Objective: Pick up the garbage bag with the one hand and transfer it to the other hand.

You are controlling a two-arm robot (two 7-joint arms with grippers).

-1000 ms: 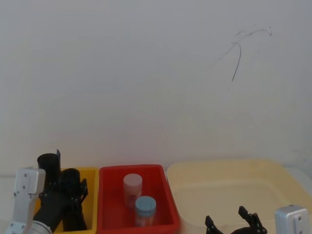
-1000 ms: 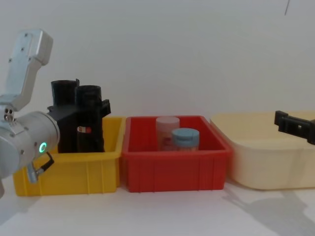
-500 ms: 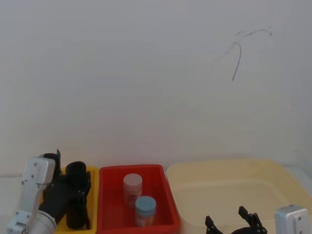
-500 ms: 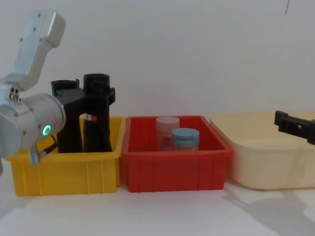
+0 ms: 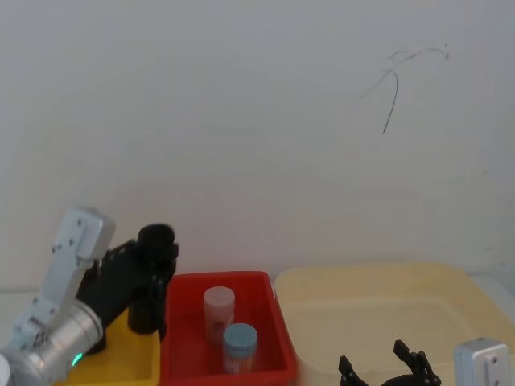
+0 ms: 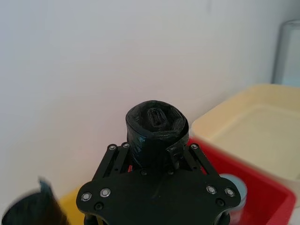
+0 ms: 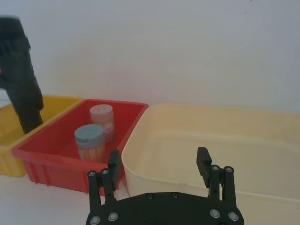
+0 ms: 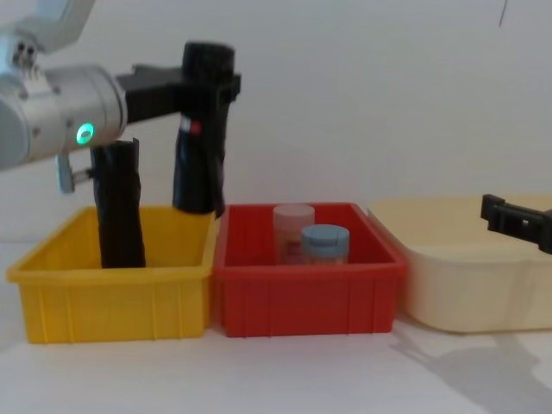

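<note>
Head view: the left gripper [image 5: 159,269] is clamping the bag [image 5: 155,239] upright over the yellow bin [image 5: 133,358]; the right gripper [image 5: 385,366] is waiting low by the tub [image 5: 362,277]. Left wrist: fingers [image 6: 175,155] are pinching the bag near its top. Right wrist: jaws are standing apart, empty. Chest: the bag is hanging at bin-rim level — pickup apparently done, handover remaining.
</note>
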